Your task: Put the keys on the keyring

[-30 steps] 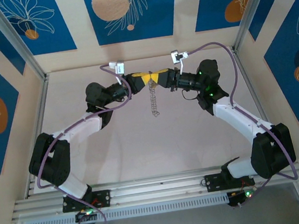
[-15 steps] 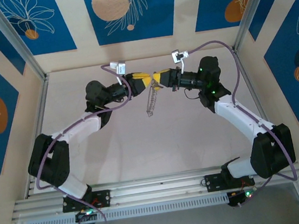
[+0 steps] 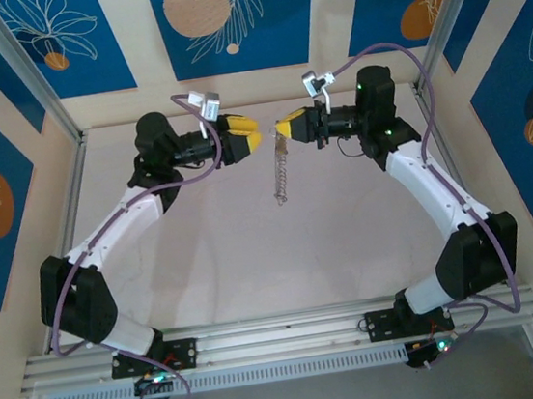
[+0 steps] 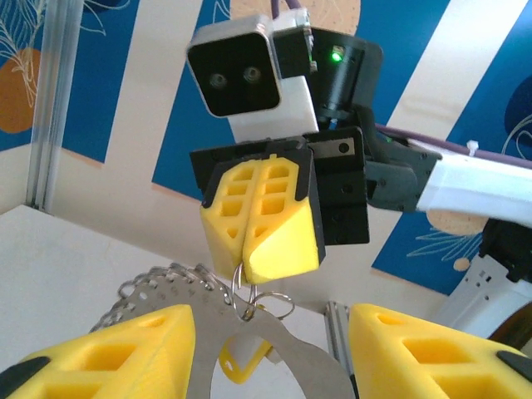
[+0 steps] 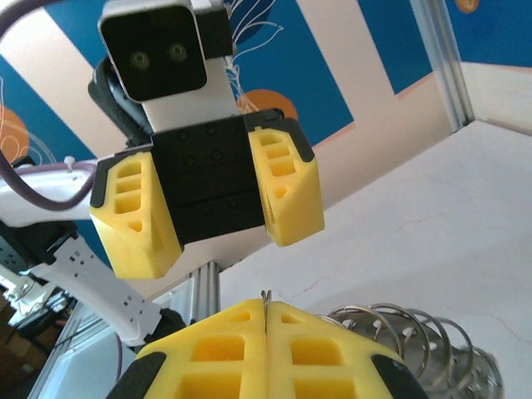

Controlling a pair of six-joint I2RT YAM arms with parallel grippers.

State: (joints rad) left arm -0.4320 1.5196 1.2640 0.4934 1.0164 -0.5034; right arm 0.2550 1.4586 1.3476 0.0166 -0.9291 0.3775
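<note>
The keyring [image 3: 281, 173] hangs edge-on like a short chain from my right gripper [image 3: 282, 127], high over the table's far middle. In the left wrist view the right gripper [image 4: 247, 270] is shut on a small wire loop of the keyring [image 4: 283, 345], a flat silvery band fringed with small rings. Behind that band dangles a key [image 4: 239, 362], a tiny yellow piece with a whitish tip. My left gripper [image 3: 252, 135] stands open just left of the keyring and apart from it, its yellow fingers [image 4: 125, 353] on either side of the band. The right wrist view has the keyring's rings [image 5: 416, 332] beside my shut right gripper [image 5: 266, 309].
The pale table [image 3: 253, 250] lies well below both grippers. Aluminium posts [image 3: 32, 72] and blue patterned wall panels [image 3: 224, 15] close off the back and sides. A rail [image 3: 283, 334] runs along the near edge by the arm bases.
My left gripper has opened and let go, pulling back to the left. Both arms have risen toward the back wall. The keyring now hangs from the right gripper alone.
</note>
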